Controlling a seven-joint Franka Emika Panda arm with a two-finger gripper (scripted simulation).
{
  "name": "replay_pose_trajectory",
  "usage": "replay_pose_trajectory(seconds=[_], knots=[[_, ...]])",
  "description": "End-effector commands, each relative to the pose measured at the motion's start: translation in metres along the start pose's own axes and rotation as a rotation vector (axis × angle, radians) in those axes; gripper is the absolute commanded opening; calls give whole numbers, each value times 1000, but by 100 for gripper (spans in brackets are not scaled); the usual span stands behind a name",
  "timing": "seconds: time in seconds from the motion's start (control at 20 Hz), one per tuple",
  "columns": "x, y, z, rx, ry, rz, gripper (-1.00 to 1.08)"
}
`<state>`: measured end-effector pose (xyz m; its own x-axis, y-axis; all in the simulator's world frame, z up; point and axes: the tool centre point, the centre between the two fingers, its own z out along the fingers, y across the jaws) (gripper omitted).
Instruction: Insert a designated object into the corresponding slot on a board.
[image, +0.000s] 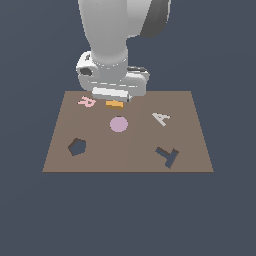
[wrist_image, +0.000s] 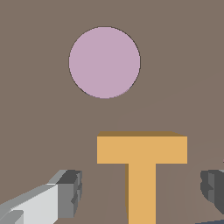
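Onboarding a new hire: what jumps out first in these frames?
The big white arm, its end effector low over the far edge of the brown board, open fingers either side of the orange T piece. Next, the pink disc mid-board, and the dark T-shaped slot near the front, toward the exterior view's right.

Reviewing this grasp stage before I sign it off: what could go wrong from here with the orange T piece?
1. The gripper is open, its fingers apart from the orange T stem; closing off-centre might nudge or twist it.
2. The T-shaped slot sits tilted, so the piece likely needs rotating, or it may jam.
3. The pink disc and white letter A lie roughly along the way; a low carry could clip them.
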<state>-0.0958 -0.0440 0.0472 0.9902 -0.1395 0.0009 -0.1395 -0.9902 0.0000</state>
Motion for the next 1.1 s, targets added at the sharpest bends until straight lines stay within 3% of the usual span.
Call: replay_pose_trajectory(seconds=[0.0, 0.3, 0.35, 1.05], knots=[[0, 0, 6, 0, -1, 0, 100], [0, 0, 17, 0, -1, 0, 100], [0, 0, 17, 0, -1, 0, -100], [1, 0, 17, 0, -1, -8, -100]])
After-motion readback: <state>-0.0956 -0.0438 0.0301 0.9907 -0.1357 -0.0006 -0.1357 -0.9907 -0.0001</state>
